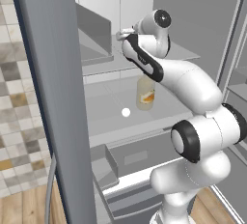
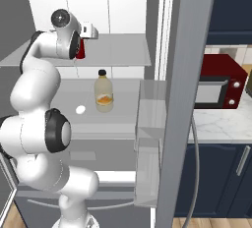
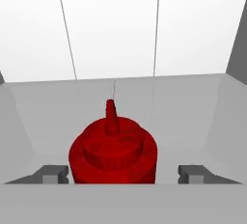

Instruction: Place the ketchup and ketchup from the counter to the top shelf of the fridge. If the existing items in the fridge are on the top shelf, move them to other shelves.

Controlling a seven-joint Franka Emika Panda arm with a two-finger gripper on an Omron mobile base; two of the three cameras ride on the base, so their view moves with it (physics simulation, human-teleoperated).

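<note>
Red ketchup bottle [image 3: 114, 154] stands upright on the fridge's top shelf [image 3: 183, 107], no label legible. End effector [image 3: 120, 174] released, fingers apart on either side, not touching.

Mottled tile wall [image 1: 17, 97], wooden floor [image 1: 24, 206], perhaps a red microwave [image 2: 219, 82] on marbled worktop.

Top shelf [image 2: 123, 50] bearing red ketchup bottle [image 3: 113, 153], upright. Lower shelf [image 2: 123, 119] carrying yellowish bottle [image 2: 103, 92] and white ball [image 2: 80, 109], apart.
</note>
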